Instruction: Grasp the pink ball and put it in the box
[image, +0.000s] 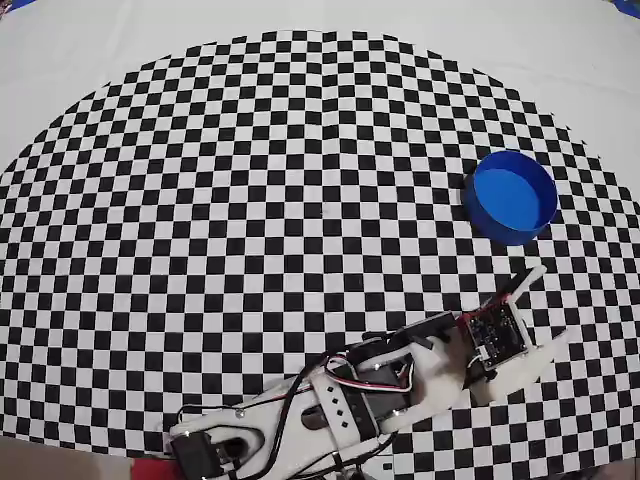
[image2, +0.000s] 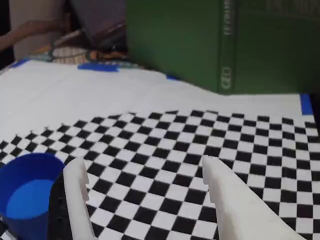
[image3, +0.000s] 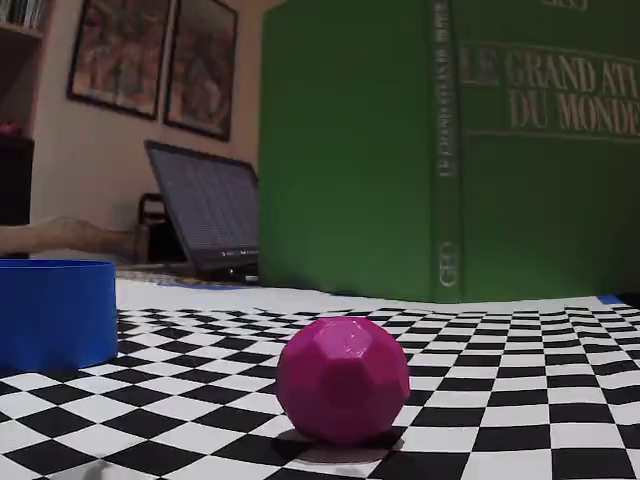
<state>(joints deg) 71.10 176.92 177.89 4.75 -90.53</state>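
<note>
pink ball (image3: 342, 378) before green book (image3: 450, 150) reading "grand".

The overhead view is evenly and softly lit; the checkered worktop (image: 300, 200) bows outward toward the frame edges, a fisheye curve, and its white margin looks slightly grey. The box (image: 511, 196) throws only a faint shadow there. The wrist view is dimmer and soft: the white fingers (image2: 235, 200) of the tool (image2: 145, 172) are blurred at the lower edge, and the green book (image2: 220, 45) behind is hazy. The fixed view is the sharpest and warm-toned; the pink ball (image3: 343, 378) shows clear facets, with a small dark shadow beneath it, while the laptop (image3: 205, 210) in the background is slightly out of focus.
</note>
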